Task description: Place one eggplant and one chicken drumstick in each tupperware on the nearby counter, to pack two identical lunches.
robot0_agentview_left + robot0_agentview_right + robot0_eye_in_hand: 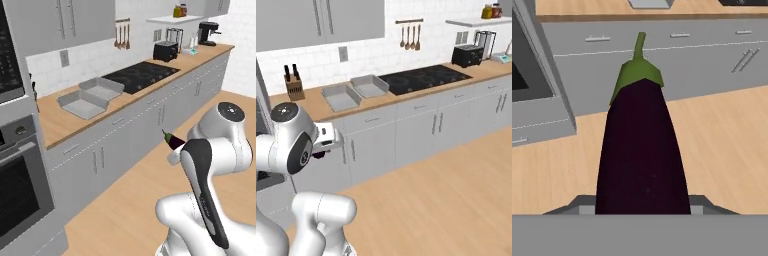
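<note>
My gripper (642, 202) is shut on a glossy deep-purple eggplant (643, 155), whose green stem points toward the grey cabinet fronts. From the left base view the eggplant (174, 141) pokes out of the hand above the floor, well in front of the counter (55, 125). Two light-grey tupperware containers (70, 105) (113, 85) stand side by side on that counter, left of the cooktop; from the right they show as one tupperware (331, 90) beside another (358, 80). Both look empty. The chicken drumstick is out of view.
A black cooktop (142, 76) lies right of the containers, with a toaster (166, 51) and a coffee machine (207, 34) further along. An oven (15, 185) stands at the left. A knife block (293, 85) sits on the counter's left end. Wooden floor (446, 190) lies open ahead.
</note>
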